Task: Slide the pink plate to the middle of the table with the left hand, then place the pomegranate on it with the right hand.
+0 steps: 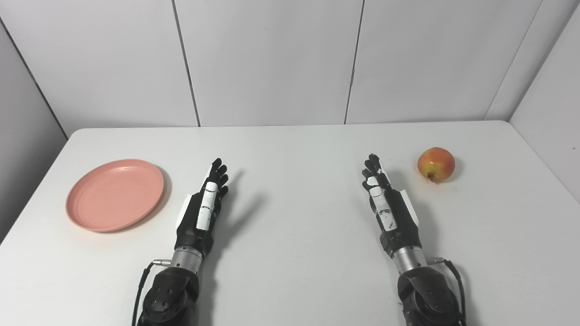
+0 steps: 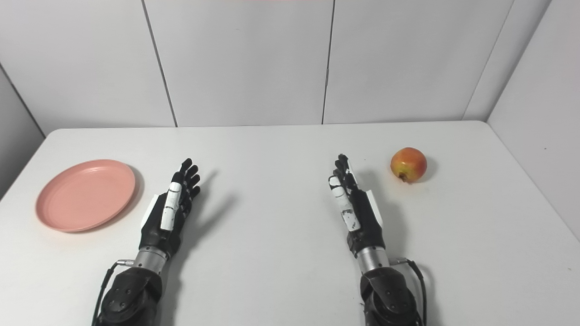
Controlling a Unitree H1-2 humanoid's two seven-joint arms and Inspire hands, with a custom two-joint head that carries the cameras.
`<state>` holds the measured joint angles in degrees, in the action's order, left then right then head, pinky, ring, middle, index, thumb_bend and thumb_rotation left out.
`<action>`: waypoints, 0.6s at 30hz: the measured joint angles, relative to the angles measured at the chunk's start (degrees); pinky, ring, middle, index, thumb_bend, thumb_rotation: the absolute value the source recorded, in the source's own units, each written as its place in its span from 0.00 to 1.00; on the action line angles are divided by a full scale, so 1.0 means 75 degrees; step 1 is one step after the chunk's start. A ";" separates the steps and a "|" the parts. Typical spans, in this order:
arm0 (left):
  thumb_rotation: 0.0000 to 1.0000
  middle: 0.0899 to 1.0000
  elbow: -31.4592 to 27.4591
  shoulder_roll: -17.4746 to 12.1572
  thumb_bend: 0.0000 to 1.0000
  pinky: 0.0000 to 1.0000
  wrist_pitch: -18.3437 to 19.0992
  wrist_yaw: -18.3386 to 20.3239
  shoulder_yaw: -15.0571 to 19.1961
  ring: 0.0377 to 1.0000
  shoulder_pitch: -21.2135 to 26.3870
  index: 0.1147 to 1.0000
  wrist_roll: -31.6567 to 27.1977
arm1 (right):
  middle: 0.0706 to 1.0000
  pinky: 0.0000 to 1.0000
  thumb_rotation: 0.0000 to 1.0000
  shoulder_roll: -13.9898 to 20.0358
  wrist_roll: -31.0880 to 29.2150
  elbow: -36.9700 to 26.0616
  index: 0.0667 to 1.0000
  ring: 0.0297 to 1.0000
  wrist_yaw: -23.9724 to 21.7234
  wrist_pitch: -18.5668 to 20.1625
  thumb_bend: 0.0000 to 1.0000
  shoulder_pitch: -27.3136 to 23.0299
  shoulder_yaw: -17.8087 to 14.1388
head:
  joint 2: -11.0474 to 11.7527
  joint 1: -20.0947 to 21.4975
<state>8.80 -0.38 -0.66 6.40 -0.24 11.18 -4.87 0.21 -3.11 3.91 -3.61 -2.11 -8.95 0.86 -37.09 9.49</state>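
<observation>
Both arms entered from bottom edge. L hand [image 1: 204, 208] was above the white table [image 1: 294, 253], fingers extended fwd and apart, holding nothing. R hand [image 1: 387, 203] likewise: fingers extended, nothing held. Pink plate [image 1: 115, 194] lay flat just left of L hand, not touching. Pomegranate [image 1: 436, 164] sat further back, right of R hand, apart from it.

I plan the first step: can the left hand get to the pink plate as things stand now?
Probably yes. The left hand is open, holds nothing, and lies just right of the pink plate. Only bare table is between them, so nothing blocks the way.
</observation>
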 measured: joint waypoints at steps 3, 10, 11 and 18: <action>1.00 1.00 -0.0001 0.0002 0.66 1.00 0.0034 -0.0019 0.0003 1.00 0.0001 1.00 0.0000 | 1.00 1.00 0.89 -0.0004 0.0002 -0.0010 1.00 1.00 0.0004 0.0000 0.68 0.0000 0.0000 | 0.0000 0.0000; 1.00 1.00 -0.0001 0.0002 0.64 1.00 0.0045 -0.0055 0.0001 1.00 0.0002 1.00 0.0004 | 1.00 1.00 0.89 -0.0003 0.0064 -0.0007 1.00 1.00 0.0003 0.0000 0.68 0.0000 0.0006 | 0.0023 0.0000; 1.00 1.00 -0.0001 0.0002 0.63 1.00 0.0045 -0.0056 0.0001 1.00 0.0002 1.00 0.0003 | 1.00 1.00 0.89 -0.0004 0.0063 -0.0008 1.00 1.00 0.0004 0.0000 0.68 0.0000 0.0006 | 0.0023 0.0000; 1.00 1.00 0.0000 0.0000 0.63 1.00 0.0044 -0.0053 -0.0004 1.00 0.0002 1.00 -0.0003 | 1.00 1.00 0.91 0.0006 0.0068 0.0010 1.00 1.00 0.0001 0.0000 0.68 -0.0001 0.0007 | 0.0023 0.0000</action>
<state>8.80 -0.39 -0.33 6.00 -0.27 11.19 -4.89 0.26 -2.61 3.99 -3.60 -2.11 -8.96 0.91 -36.91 9.49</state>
